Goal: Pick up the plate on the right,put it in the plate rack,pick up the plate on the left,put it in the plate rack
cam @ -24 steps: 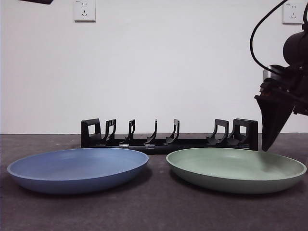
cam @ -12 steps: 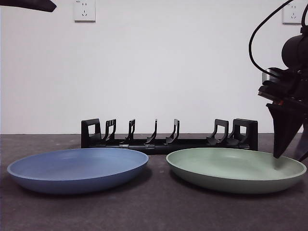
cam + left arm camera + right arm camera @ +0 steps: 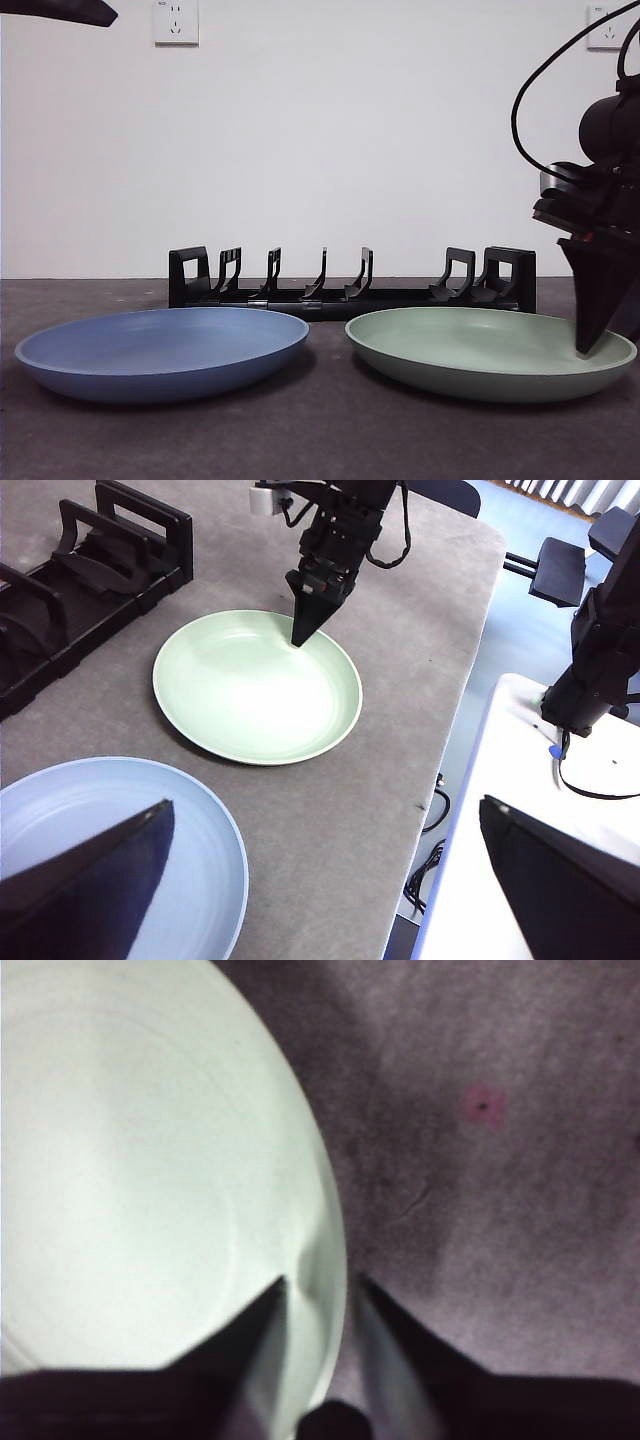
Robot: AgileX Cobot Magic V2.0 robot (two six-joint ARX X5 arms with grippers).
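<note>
— From the front: the right gripper [image 3: 590, 345] points down at the green plate [image 3: 480, 350], at its outer edge, away from the blue plate [image 3: 160, 350]. The plate rack [image 3: 350, 280] stands behind both.

— Left wrist view: same spot; left gripper [image 3: 320, 880] spread wide, empty.

— Right wrist view: the jaws straddle the pale, shallow rim, slightly parted, not yet pinching, I'd say.

A robotics lab: a plain white wall [image 3: 400, 150] with two sockets [image 3: 176, 22], a grey felt-covered table [image 3: 420, 660], and camera stands [image 3: 600, 650] with loose cables on the floor to the right.
</note>
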